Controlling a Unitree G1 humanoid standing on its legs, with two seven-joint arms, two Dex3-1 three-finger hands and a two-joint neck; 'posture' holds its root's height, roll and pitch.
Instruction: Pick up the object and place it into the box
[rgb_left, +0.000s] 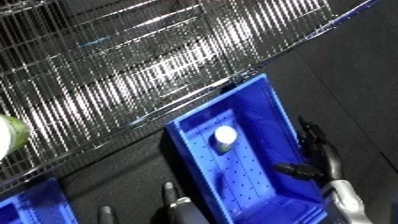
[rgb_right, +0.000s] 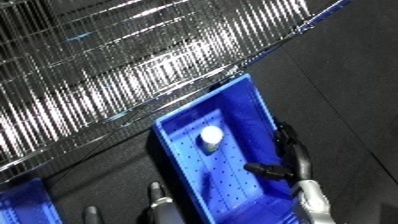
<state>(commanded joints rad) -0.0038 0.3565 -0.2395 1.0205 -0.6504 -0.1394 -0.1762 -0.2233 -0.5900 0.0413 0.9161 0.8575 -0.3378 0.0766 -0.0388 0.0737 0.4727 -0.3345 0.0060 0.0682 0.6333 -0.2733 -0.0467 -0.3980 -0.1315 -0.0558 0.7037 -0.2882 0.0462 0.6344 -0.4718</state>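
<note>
Biggest thing in my feed right now is the wire rack (rgb_left: 133, 75), all shiny mesh filling the top and left. Below it is the dark floor (rgb_right: 355, 90), and the blue bin (rgb_left: 244, 155) sits on that with its far end nearly under the rack's front edge. There's a bit of a second blue bin (rgb_left: 31, 207) poking in at the lower left corner, and something pale green (rgb_left: 11, 135) at the left edge that I can't identify.

The object (rgb_left: 225, 138), a small white roundish thing on a greyer base, is already lying on the perforated bottom of the bin, around the middle and toward the far end. So as far as I can judge, the placing part is basically done and I'm at the release and retreat stage.

My right hand (rgb_right: 289, 162) is over the bin's right wall at the near end. Fingers look relaxed and spread, one pointing up along the wall and the thumb poking inward over the bin floor, holding nothing and well apart from the object. My left hand (rgb_left: 173, 200) only shows as a couple of fingertips at the bottom edge, sticking up straight beside the bin's left wall, empty.

Next move I'd say is just lifting the right hand clear without clipping the bin wall.
</note>
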